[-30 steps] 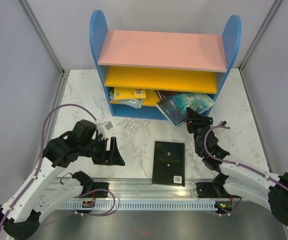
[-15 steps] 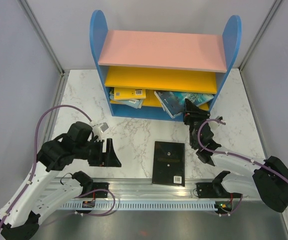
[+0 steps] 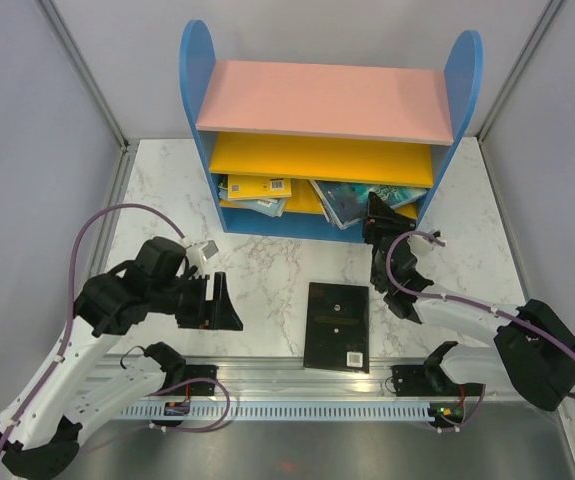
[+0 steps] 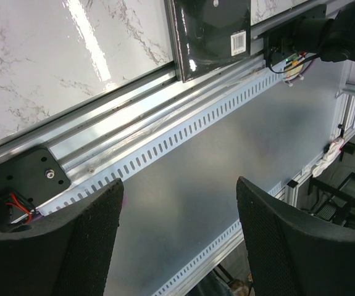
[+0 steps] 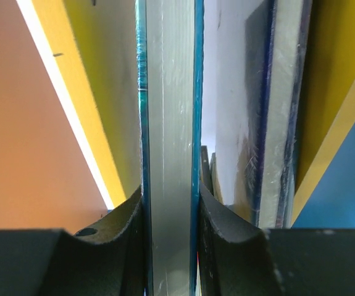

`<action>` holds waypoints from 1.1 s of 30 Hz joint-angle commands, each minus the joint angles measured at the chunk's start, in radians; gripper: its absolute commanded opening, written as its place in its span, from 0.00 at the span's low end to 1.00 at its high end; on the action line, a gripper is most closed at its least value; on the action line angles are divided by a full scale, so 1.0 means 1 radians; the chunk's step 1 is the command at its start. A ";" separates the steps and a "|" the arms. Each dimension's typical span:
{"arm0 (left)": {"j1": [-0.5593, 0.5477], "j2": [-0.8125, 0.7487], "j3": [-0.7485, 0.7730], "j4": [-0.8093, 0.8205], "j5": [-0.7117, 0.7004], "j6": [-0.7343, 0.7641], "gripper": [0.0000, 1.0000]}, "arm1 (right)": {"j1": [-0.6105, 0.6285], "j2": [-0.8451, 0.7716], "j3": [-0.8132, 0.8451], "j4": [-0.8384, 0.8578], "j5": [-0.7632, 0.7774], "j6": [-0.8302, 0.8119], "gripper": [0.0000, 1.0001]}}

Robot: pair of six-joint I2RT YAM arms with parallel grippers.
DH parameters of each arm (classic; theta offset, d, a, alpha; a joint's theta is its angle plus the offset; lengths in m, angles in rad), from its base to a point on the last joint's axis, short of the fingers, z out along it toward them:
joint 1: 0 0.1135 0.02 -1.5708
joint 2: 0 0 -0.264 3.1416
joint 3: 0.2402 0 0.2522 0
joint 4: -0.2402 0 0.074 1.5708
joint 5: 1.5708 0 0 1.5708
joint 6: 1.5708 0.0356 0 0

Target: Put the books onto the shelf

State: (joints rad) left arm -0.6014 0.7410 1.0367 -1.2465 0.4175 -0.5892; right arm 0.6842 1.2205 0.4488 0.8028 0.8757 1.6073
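The shelf (image 3: 195, 90) stands at the back with blue sides, a pink top and yellow boards. My right gripper (image 3: 375, 226) is at its lower opening, shut on the teal ocean book (image 3: 365, 199), which lies tilted inside the lower right compartment. In the right wrist view the book's page edge (image 5: 170, 111) runs between my fingers (image 5: 128, 240), beside another book (image 5: 276, 111). A yellow book lies on light blue books in the lower left. A black book (image 3: 337, 325) lies flat on the table near the front rail. My left gripper (image 3: 217, 305) hovers open left of it, holding nothing (image 4: 180, 240).
The table is white marble (image 3: 287, 265) with grey walls on both sides. A slotted metal rail (image 4: 183, 129) runs along the near edge, and the black book's barcode corner (image 4: 211, 28) overhangs it. The upper yellow board (image 3: 317, 158) shows no books.
My right gripper has pushed the teal book up and left, deeper into the lower compartment. My left arm has drawn back slightly to the left, still open.
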 commanded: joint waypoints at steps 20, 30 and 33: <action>0.005 0.012 0.049 -0.021 0.010 0.086 0.77 | -0.051 0.034 0.200 -0.194 0.094 0.062 0.56; 0.005 -0.008 0.049 0.002 0.010 0.069 0.77 | -0.058 -0.030 0.286 -0.428 -0.121 -0.007 0.72; 0.005 -0.014 0.049 0.010 0.009 0.066 0.77 | -0.058 -0.073 0.286 -0.474 -0.158 -0.030 0.73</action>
State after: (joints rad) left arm -0.6014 0.7380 1.0542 -1.2606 0.4183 -0.5449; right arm 0.6277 1.2282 0.6678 0.3351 0.7792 1.6146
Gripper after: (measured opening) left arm 0.772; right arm 0.724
